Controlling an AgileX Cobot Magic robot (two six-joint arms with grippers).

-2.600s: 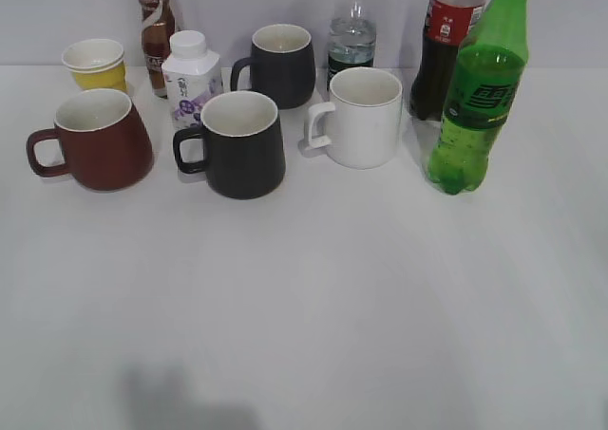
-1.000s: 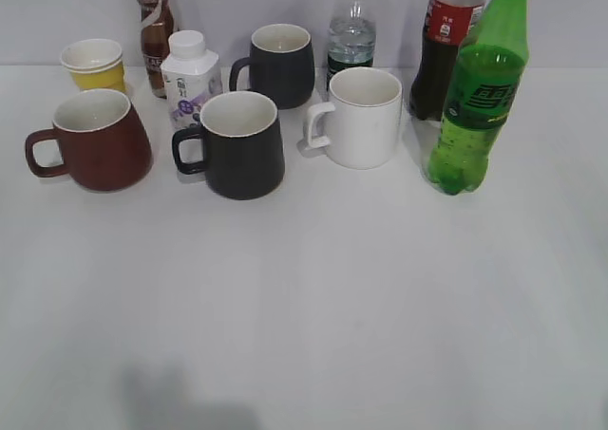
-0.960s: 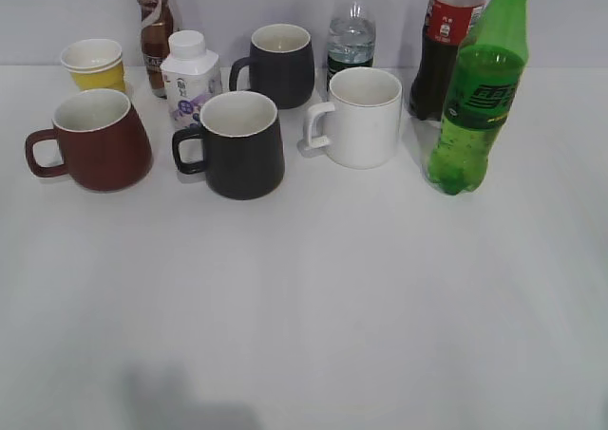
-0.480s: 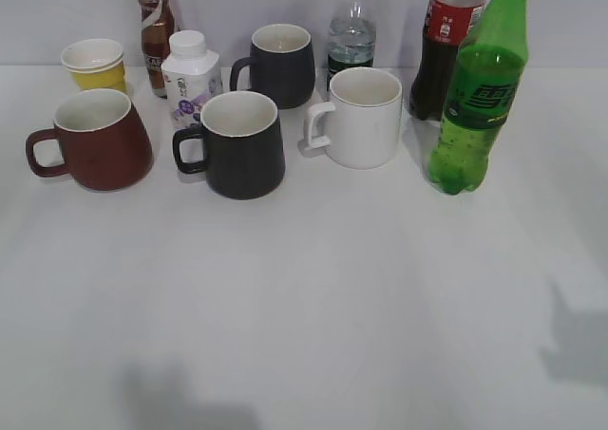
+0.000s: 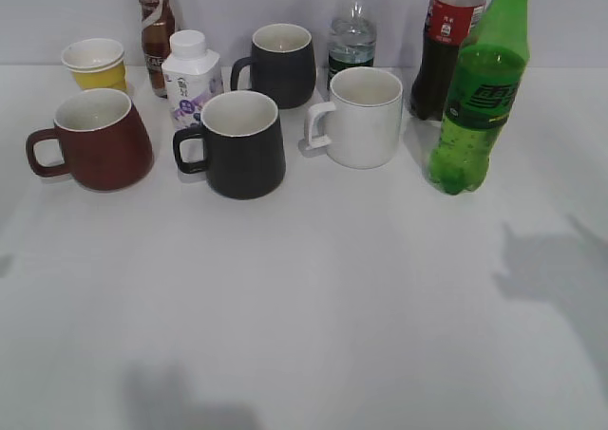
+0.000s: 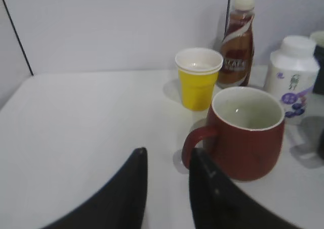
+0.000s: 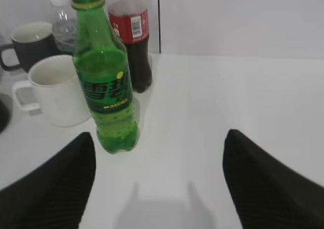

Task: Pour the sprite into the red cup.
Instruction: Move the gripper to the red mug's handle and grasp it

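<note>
The sprite (image 5: 480, 88), a green bottle with its cap on, stands upright at the right of the table. It also shows in the right wrist view (image 7: 105, 87), ahead and left of my right gripper (image 7: 159, 135), which is wide open, empty and apart from it. The red cup (image 5: 95, 140) stands at the left, handle pointing left. In the left wrist view the red cup (image 6: 248, 133) is just ahead and right of my left gripper (image 6: 168, 153), which is open and empty, its right fingertip close by the handle. Neither gripper shows in the exterior view.
Between cup and bottle stand two black mugs (image 5: 242, 145) (image 5: 282, 65) and a white mug (image 5: 361, 117). Behind are a yellow paper cup (image 5: 95, 63), a brown bottle (image 5: 155, 31), a white bottle (image 5: 190, 74), a clear bottle (image 5: 352, 31) and a cola bottle (image 5: 445, 46).
A gripper shadow has appeared on the table's right side and spread up and left toward the sprite. The bottles and cups have not moved.
</note>
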